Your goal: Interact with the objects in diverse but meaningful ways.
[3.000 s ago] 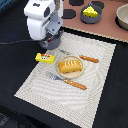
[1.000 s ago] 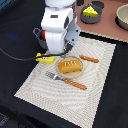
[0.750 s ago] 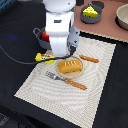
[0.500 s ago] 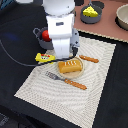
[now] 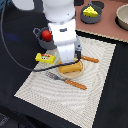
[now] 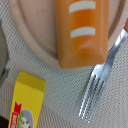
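Note:
In the exterior view my gripper [image 5: 69,59] hangs straight down over the golden bread loaf [image 5: 70,68], and the white hand hides the fingers. The wrist view shows the loaf [image 6: 82,30] close below, lying on a round tan plate [image 6: 35,42]; no fingers show there. A yellow butter block [image 5: 44,58] [image 6: 25,102] lies on the mat to the exterior view's left of the loaf. The red tomato [image 5: 46,35] sits in the grey saucepan [image 5: 40,42] behind the butter. A yellow cheese wedge [image 5: 90,11] rests in a dark dish at the back.
A wooden-handled fork [image 5: 65,80] [image 6: 97,85] lies in front of the loaf, and a knife [image 5: 90,59] lies at the exterior view's right of it. The plate, fork and knife rest on a striped placemat [image 5: 95,95]. A beige bowl [image 5: 122,15] stands at the back right.
The arm has moved from near the grey saucepan toward the exterior view's right and now stands over the bread loaf. The objects have not moved.

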